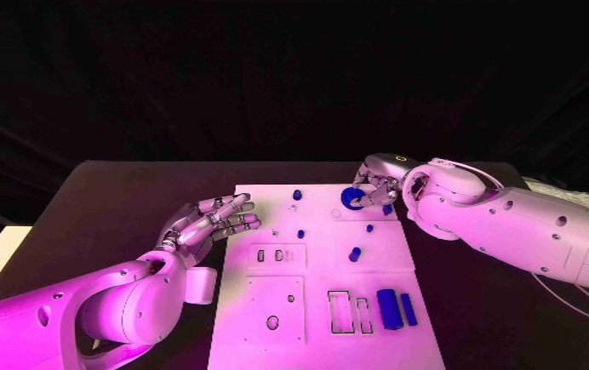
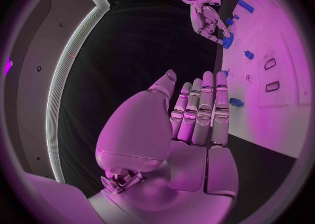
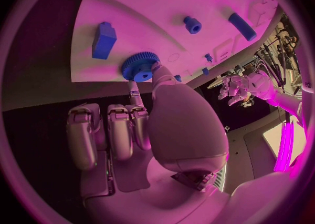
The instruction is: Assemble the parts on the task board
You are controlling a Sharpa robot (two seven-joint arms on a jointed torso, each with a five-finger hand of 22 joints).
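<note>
Nearest us on the task board (image 1: pixel 264 302) we see two long blue bars (image 1: pixel 395 309) lying loose beside the empty slots, we judge awaiting their turn; our left hand (image 1: pixel 208 224) hovers at the board's left edge, fingers straight and together, holding nothing; farther off, our right hand (image 1: pixel 374 188) pinches the blue gear (image 3: pixel 138 68) at the board's far edge, seemingly to seat it there

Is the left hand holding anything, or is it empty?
Empty. The left hand has its fingers stretched out side by side with nothing between them, hovering by the task board's left edge in the head view.
</note>
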